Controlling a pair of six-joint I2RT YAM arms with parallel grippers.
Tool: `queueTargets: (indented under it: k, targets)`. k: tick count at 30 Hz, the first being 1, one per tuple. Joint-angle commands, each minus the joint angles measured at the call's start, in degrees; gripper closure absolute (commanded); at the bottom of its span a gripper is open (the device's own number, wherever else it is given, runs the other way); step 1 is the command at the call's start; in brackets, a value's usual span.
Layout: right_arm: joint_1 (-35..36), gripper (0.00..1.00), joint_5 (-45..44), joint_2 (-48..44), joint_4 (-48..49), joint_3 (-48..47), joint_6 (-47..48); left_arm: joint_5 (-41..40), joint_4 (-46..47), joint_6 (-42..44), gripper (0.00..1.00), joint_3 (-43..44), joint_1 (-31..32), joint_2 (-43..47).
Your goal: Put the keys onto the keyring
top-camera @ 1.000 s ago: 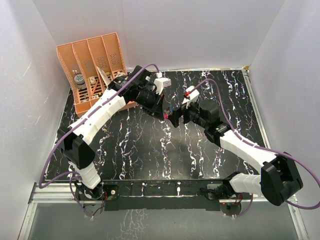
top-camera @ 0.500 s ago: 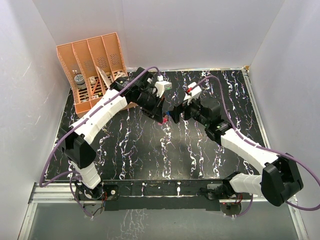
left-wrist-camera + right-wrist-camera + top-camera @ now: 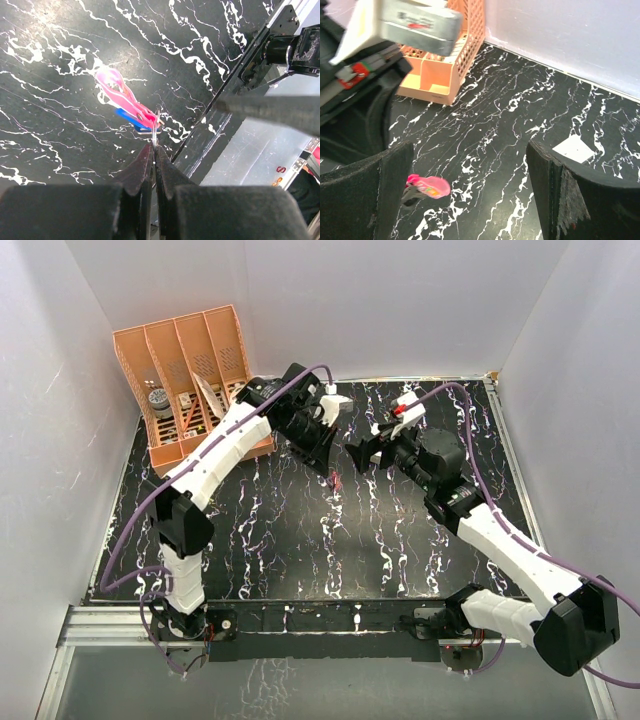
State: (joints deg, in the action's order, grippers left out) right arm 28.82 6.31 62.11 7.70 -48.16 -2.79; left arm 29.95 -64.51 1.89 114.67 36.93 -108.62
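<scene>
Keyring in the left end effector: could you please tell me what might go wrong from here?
1. The left end effector pinches only the thin edge of the keyring, with the pink strap hanging free, so the ring may twist or slip.
2. The blue key sits at the ring; whether it is threaded is unclear, so it might drop.
3. The right end effector, open and empty, is close by and could knock the ring.

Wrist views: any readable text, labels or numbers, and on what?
"S": a lone red letter on the light surface, lower right of the left wrist view.
Red label on the grey module, right wrist view: too blurred to read.
Nothing else legible in either view.
</scene>
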Motion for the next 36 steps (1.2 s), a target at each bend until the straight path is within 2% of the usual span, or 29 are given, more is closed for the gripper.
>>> queueTargets:
  k: [1,9,14,27,36]
  targets:
    - [-0.2,0.08,6.3,-1.2,-0.9,-3.6,1.3,-0.6,-5.9,1.7,1.00,8.0,0.3,-2.4]
    - [-0.2,0.28,10.6,-0.8,-3.0,-3.2,1.1,-0.5,-5.8,2.3,1.00,11.1,0.3,-3.6]
    - [-0.2,0.51,12.5,0.1,-3.0,-2.8,0.9,0.4,-5.8,2.6,1.00,11.2,0.3,-3.6]
    - [-0.2,0.64,18.3,2.7,-2.0,-2.5,0.7,3.5,-4.9,3.4,1.00,10.6,0.4,-2.8]
    - [-0.2,0.69,20.7,3.6,-1.8,-2.7,0.7,4.9,-4.7,3.9,1.00,10.9,0.7,-2.7]
